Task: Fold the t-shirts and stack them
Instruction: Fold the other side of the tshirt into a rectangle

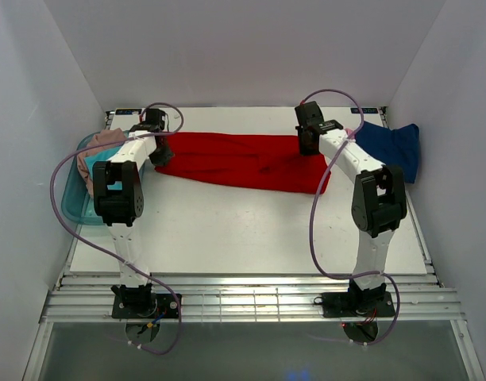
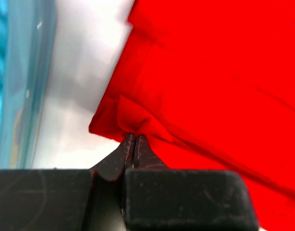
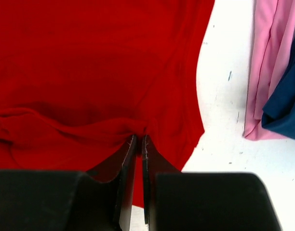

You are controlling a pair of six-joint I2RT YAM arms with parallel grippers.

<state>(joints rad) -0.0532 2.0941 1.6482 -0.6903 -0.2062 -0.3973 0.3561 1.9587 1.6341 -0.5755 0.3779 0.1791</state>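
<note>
**Item 1, red t-shirt** [image 1: 243, 163]. It lies as a long band across the far half of the white table [image 1: 243, 230], spanning the gap between the two arms. It is flat in the middle and puckered at each pinched end.

**Item 2, left gripper** [image 2: 134, 139]. The jaws are pressed together on a small gathered corner at the band's left end, just beside the teal tub [image 1: 72, 202].

**Item 3, right gripper** [image 3: 139, 140]. The jaws are clamped on a ridge of red cloth near the right end (only a thin bite of fabric shows).

**Item 4, other stock.** A navy t-shirt [image 1: 394, 147] and a light pink t-shirt [image 3: 265, 72] lie heaped at the far right, apart from the red one. A dusty pink-beige t-shirt [image 1: 96, 151] and a turquoise t-shirt [image 1: 108, 186] are in the tub.

**Handling note (judgement).** The step looks like a two-handed fold.
- Move both arms in step.
- Keep the cloth lightly taut between the pinches without stretching it.
- Lift only enough for the edge to clear the layer beneath.
- Lay edge on edge and let go once it lies flat.
- The left corner grip looks slight and may slip.
- Keep the left end clear of the tub wall.
</note>
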